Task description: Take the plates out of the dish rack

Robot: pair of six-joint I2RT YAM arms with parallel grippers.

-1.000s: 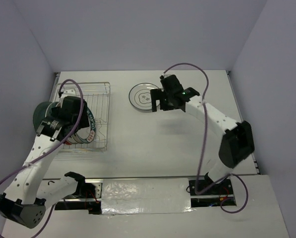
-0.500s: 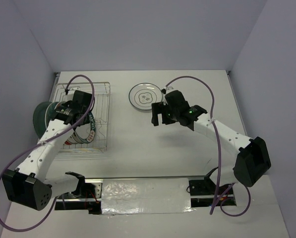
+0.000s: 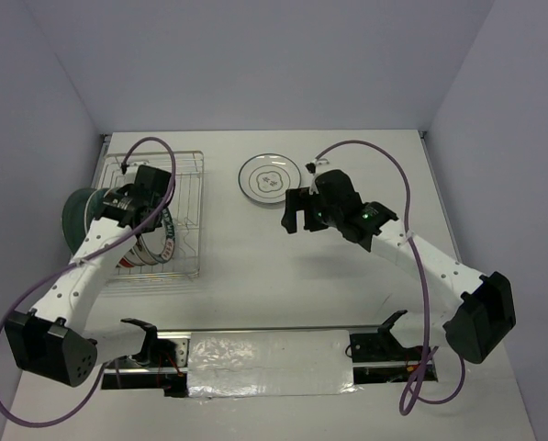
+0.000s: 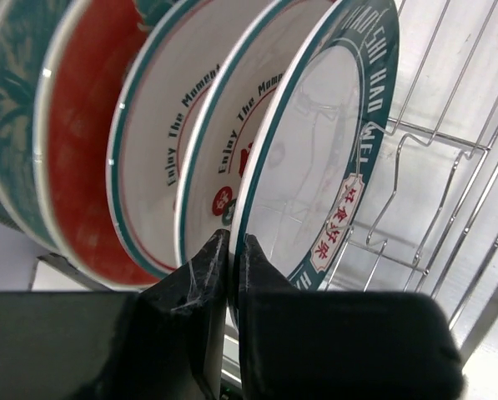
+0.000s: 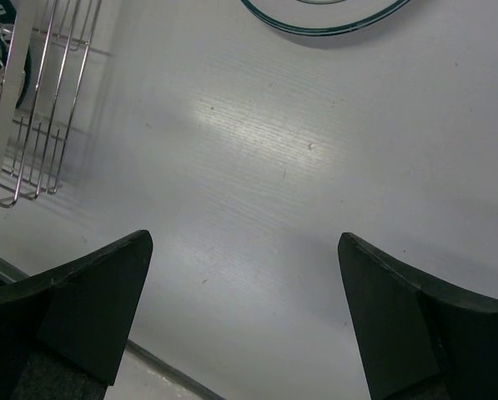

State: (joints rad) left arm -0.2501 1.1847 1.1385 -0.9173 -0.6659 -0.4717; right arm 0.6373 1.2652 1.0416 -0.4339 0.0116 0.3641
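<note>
The dish rack (image 3: 187, 197) sits at the counter's (image 3: 283, 285) left, with plates (image 3: 154, 246) standing on edge in its near half. A single plate (image 3: 270, 176) lies flat to its right.

White table (image 3: 283, 285), my two arm bases bolted at its near edge. Dish rack (image 3: 186, 197) stands on the left part, toward the far corner. One white plate (image 3: 270, 177) lies flat on the bare top, right of the rack and apart from it. Silvery strip (image 3: 255, 354) runs along the near edge.
</note>
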